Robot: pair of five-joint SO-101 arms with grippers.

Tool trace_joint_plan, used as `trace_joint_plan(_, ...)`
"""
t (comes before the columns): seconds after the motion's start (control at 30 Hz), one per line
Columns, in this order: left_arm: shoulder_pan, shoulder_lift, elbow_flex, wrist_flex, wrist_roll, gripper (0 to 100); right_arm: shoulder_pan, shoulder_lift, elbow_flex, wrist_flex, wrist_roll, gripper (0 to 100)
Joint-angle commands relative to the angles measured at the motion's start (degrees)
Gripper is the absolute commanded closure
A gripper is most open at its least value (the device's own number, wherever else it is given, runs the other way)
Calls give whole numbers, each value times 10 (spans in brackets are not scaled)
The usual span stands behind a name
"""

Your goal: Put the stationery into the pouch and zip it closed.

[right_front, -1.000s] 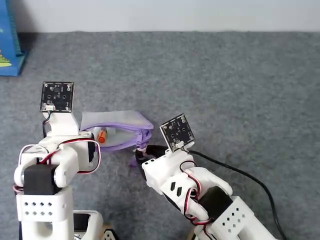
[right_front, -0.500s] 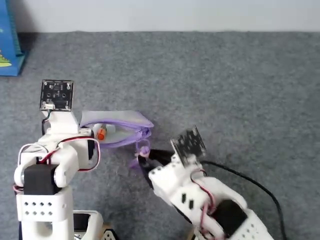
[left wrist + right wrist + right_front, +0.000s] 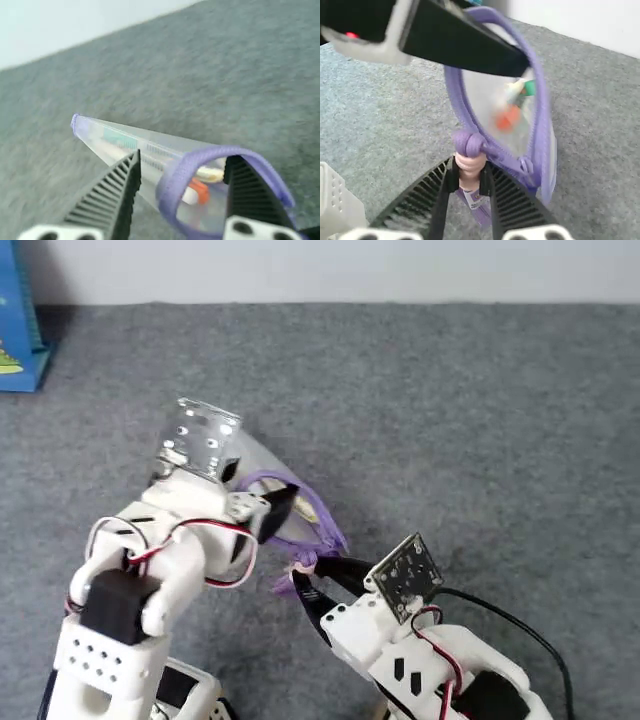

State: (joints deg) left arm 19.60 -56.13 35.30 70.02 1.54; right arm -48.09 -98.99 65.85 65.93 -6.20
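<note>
Right pincer (image 3: pixel 468 175): clenched on the zip pull (image 3: pixel 468 145); over the last second it has drawn back toward its own base, taking the pull with it

Pouch (image 3: pixel 312 515): between the two arms, swung round and tipped up off the grey tabletop (image 3: pixel 480 420) since then; mouth gapes as a purple loop

Stationery (image 3: pixel 507 119): inside the pouch

Left pincer (image 3: pixel 184 160): open at the pouch's mouth, one finger on either side

Judgement: loading looks done; the zip is probably only part closed
</note>
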Motion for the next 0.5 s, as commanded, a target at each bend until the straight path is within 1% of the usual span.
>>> trace_joint_plan(0.0,62,-3,-12,-32,-7,735,-7,1,-6,5,9,991)
trace_joint_plan(0.3,124,3,-12,-105,-8,735,-5,0,-7,9,7,991)
trace_joint_plan(0.47,161,-1,-13,-105,-9,735,-4,0,-7,7,5,991)
